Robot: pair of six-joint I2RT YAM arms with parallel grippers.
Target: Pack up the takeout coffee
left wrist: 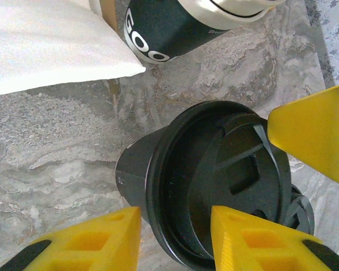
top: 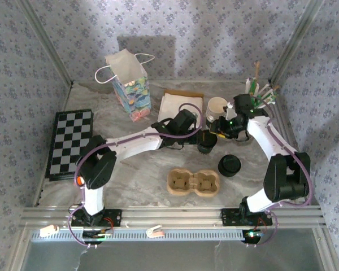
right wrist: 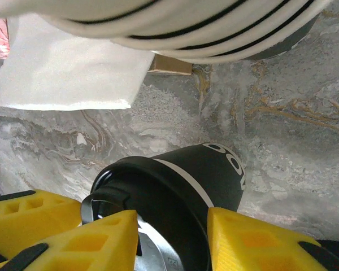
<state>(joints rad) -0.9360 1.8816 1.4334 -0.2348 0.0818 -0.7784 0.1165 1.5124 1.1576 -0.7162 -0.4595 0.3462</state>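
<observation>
Left gripper (left wrist: 175, 210): fingers partly apart, poised at the black lid; whether they grip it cannot be told. The takeout coffee (top: 207, 141) is right of centre on the tabletop (top: 135, 180), toward its far edge, near the white napkin (top: 179, 107). Right gripper (right wrist: 172, 217): fingers partly closed, clamping the lidded rim from both sides

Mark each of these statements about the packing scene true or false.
1. The takeout coffee sits in a hollow of the tray. False: it stands on the table, beyond the tray.
2. Its black lid is on. True.
3. The left gripper and the right gripper are both at the takeout coffee. True.
4. The gift bag lies flat. False: it stands upright at the back.
</observation>
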